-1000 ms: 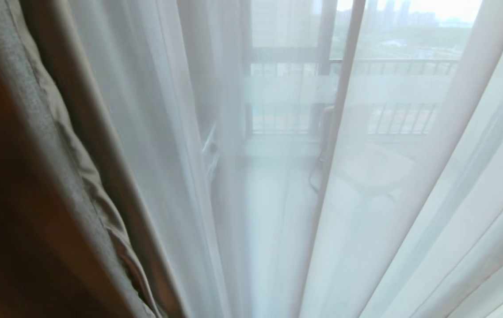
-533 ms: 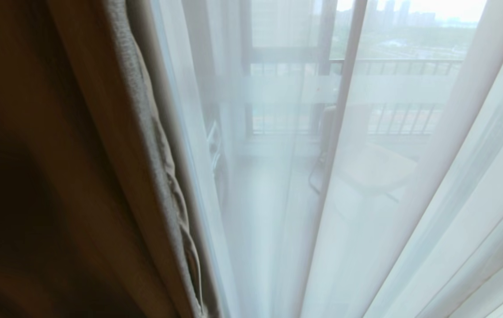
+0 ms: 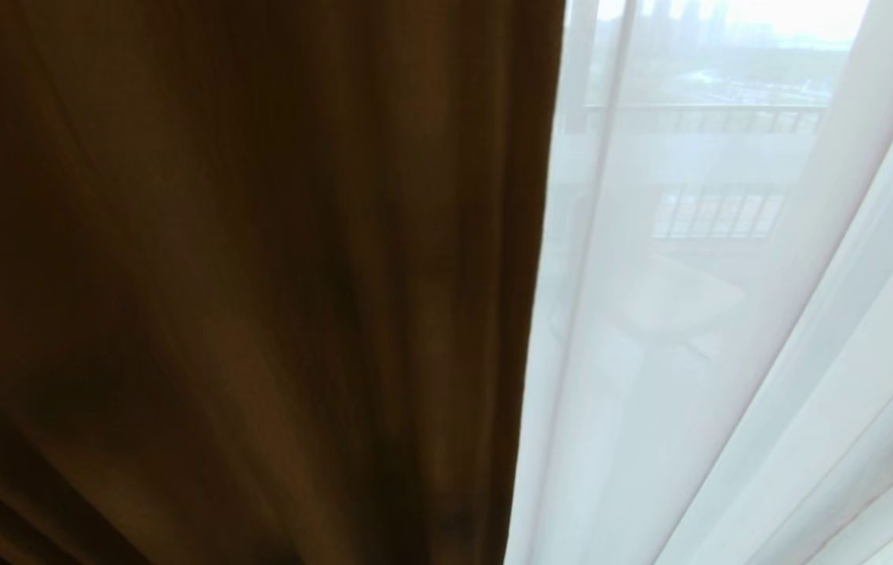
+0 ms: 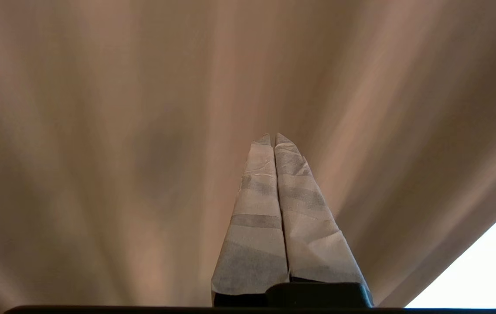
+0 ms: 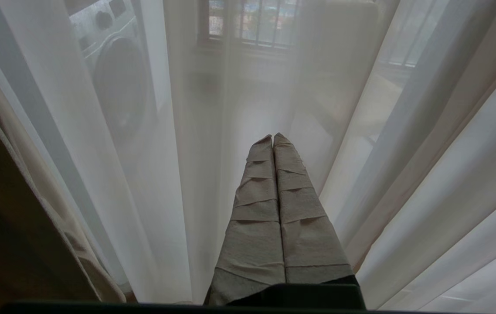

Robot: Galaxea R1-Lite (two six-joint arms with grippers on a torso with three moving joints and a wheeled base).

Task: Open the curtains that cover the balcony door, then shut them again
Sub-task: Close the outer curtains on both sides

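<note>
Opaque curtain (image 3: 242, 275): brown-beige woven layer, hanging in soft vertical folds. In the head view it fills the left and centre of the scene, its vertical edge lying over the sheer layer. In the left wrist view the same cloth fills nearly the whole field, close in front of the tool.

Sheer curtain (image 3: 729, 353): white, see-through, in long folds across the right part of the head view. In the right wrist view it hangs directly ahead of the tool and to both sides.

Balcony railing (image 3: 717, 119): dark bars seen dimly through the sheer layer, with a hazy skyline above. The door frame itself is too faint to make out.

Washing machine (image 5: 115, 74): round front door and knobs, seen through the sheer cloth in the right wrist view.

Left tool (image 4: 273, 138): tape-wrapped fingers clenched, tips together, pointing at the opaque cloth. No fabric shows between them; whether the tips touch the cloth cannot be told.

Right tool (image 5: 273, 138): tape-wrapped fingers clenched, empty, pointing at the sheer layer.
</note>
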